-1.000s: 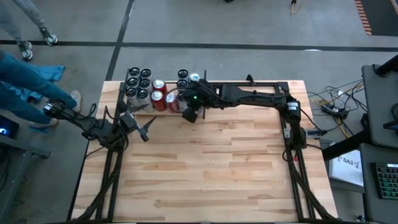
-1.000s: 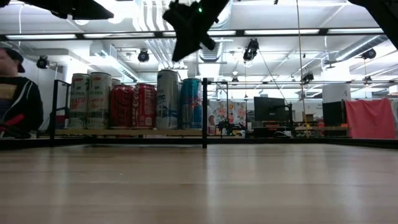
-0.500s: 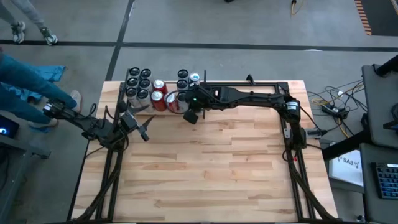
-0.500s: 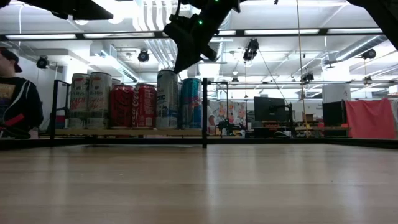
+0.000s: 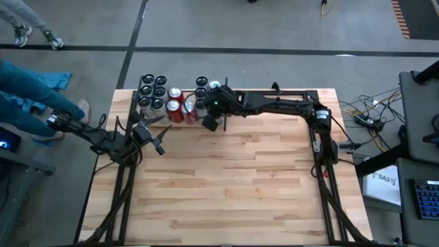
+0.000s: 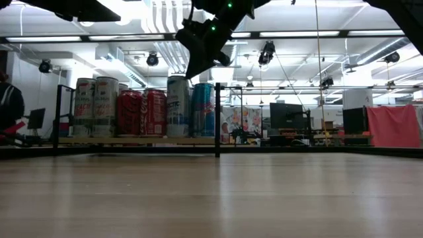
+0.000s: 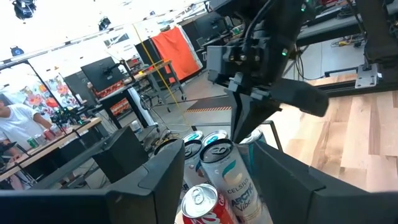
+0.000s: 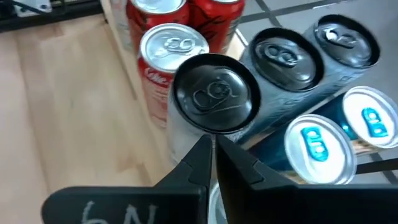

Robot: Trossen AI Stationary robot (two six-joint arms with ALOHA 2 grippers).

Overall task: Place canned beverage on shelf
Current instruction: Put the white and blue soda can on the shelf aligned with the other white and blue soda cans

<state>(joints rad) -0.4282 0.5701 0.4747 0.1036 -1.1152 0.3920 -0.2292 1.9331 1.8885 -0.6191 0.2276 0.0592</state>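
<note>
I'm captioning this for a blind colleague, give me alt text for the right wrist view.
The right gripper, fingers shut and empty, hovers over a black-topped can among red, dark and blue-tabbed cans on the shelf.

Bright overhead strip lights point(image 6: 310, 33), glare on can tops point(image 8: 216, 93), soft shadows

person point(image 6: 9, 106) cut off, perhaps seated

Red cans point(image 6: 141, 113) beside a silver can point(image 6: 178, 106) and blue can point(image 6: 203, 110)
</note>
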